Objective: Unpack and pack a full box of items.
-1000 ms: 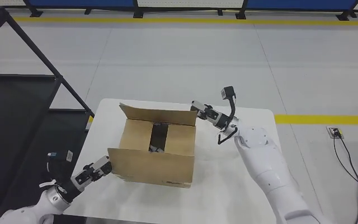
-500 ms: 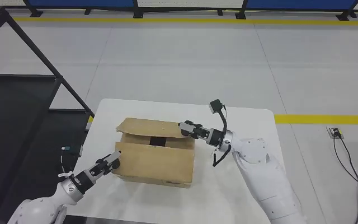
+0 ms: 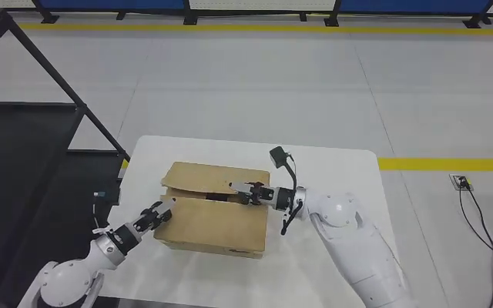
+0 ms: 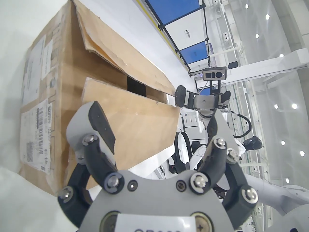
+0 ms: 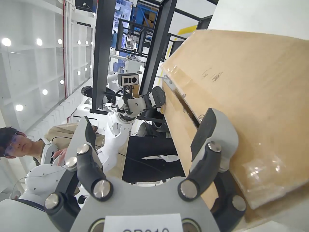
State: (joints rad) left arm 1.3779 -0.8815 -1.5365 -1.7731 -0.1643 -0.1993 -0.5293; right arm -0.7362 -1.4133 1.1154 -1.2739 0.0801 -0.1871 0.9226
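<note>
both flaps (image 3: 219,176) had swung down over the box (image 3: 206,244); the left hand (image 3: 159,215) and right hand (image 3: 242,189), both released, pressed them, so closing was nearly done.

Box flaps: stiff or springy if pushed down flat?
Probably springy: a gap shows between the cardboard box's flaps with the left hand and right hand on them. The far flap's ragged, bent edge suggests it flexes easily.

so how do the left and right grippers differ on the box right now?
Left gripper sits at one end of the box, by the near flap's corner; right gripper is over the top's middle, at the seam. Left gripper points in from that end, right gripper from the opposite one. Both open, holding nothing.
</note>
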